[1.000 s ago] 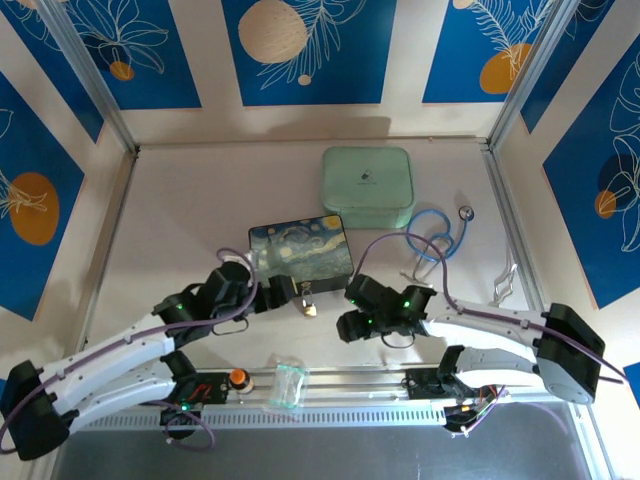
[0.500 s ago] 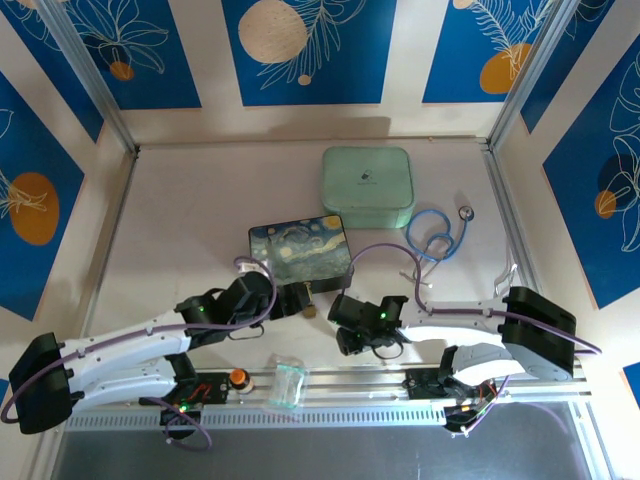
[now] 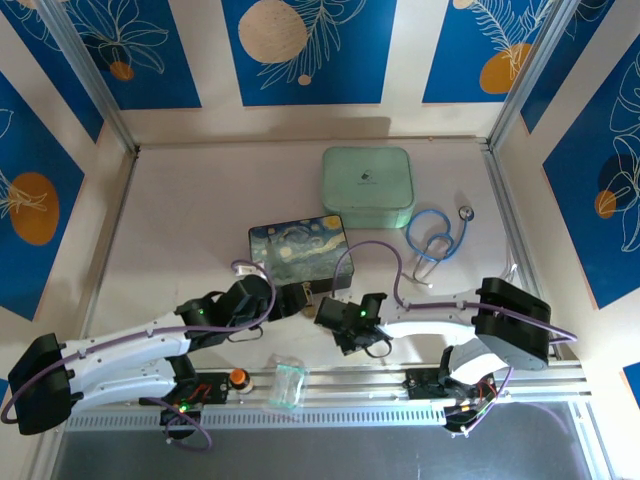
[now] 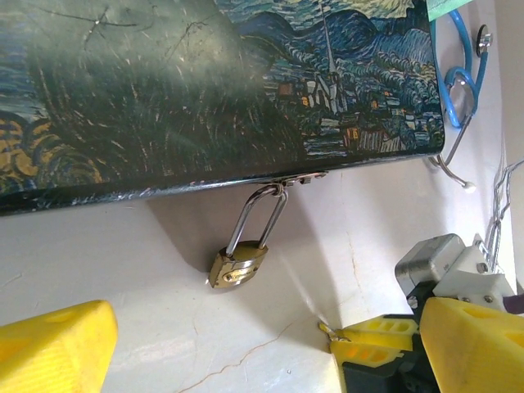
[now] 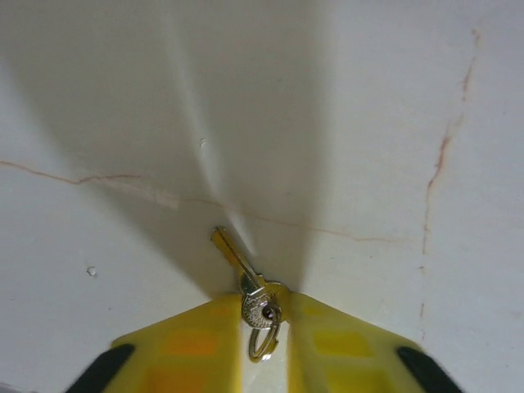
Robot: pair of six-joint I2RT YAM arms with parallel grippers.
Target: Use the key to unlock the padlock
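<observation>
Padlock (image 4: 237, 268) hangs from the tin (image 4: 205, 82); right gripper (image 5: 262, 307) pinches the key (image 5: 237, 260), left gripper (image 4: 264, 336) spread wide.

The tin (image 3: 300, 250) is placed near the centre of the worktop (image 3: 180, 220), with the case (image 3: 367, 187) behind it and the stethoscope (image 3: 435, 240) to its right. The padlock (image 4: 237, 266) is hung from the tin's near edge. The key (image 5: 244, 274), pinched in the right gripper (image 5: 260, 309), is held just right of the padlock, apart from it. At the near edge, the small orange-capped bottle is set left of the plastic piece (image 3: 290, 385).
</observation>
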